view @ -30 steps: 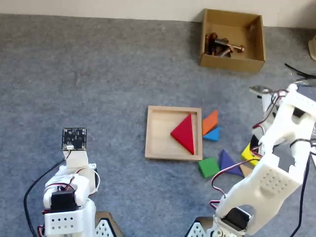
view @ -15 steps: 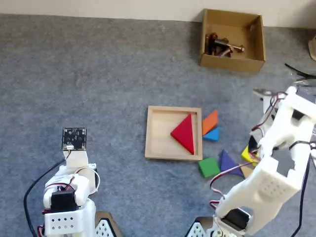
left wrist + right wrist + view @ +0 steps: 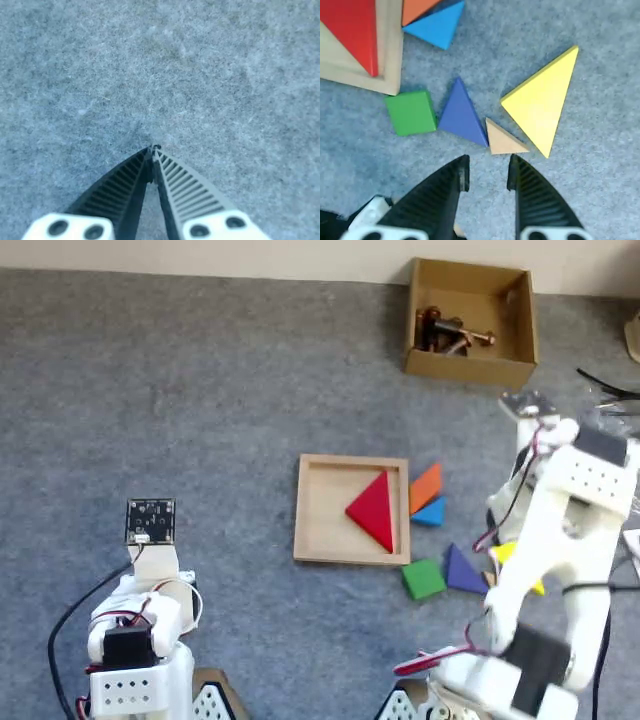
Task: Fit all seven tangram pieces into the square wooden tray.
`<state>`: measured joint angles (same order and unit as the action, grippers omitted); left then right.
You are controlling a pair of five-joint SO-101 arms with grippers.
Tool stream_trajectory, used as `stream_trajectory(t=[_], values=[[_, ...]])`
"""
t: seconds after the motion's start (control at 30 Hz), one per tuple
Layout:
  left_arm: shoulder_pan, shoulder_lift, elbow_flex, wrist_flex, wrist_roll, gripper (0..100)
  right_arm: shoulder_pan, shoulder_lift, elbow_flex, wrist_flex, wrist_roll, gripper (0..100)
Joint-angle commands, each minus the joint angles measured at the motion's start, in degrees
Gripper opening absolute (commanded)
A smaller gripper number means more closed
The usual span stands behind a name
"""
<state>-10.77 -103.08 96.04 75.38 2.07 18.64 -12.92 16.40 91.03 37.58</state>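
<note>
Meanwhile, the square wooden tray (image 3: 318, 536) sat on the grey carpet (image 3: 200, 390) holding just one piece, a red triangle (image 3: 375, 508), in the half nearest the loose pieces. An orange piece (image 3: 426, 485) and a light blue triangle (image 3: 430, 511) lay just outside that side of the tray. A green square (image 3: 411, 112), a dark blue triangle (image 3: 460, 115), a small tan triangle (image 3: 504, 141) and a yellow triangle (image 3: 542, 105) were clustered near its corner. The right gripper (image 3: 488, 165) hung above the carpet beside the tan triangle, jaws apart and holding nothing. The left gripper (image 3: 152, 150) pointed at bare carpet, jaws together.
</note>
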Motion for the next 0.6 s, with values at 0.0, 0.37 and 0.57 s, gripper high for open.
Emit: stream_trajectory(t=[0.0, 0.37, 0.57], values=[[-0.48, 0.4, 1.19, 0.44, 0.09, 0, -0.66, -10.86, 11.91, -10.77, -0.53, 12.4], [-0.48, 0.4, 1.19, 0.44, 0.09, 0, 2.68, -19.03, 34.59, -36.88, -9.32, 13.9], [-0.48, 0.4, 1.19, 0.44, 0.09, 0, 2.77, -11.74, 34.59, -43.12, -9.67, 20.9]])
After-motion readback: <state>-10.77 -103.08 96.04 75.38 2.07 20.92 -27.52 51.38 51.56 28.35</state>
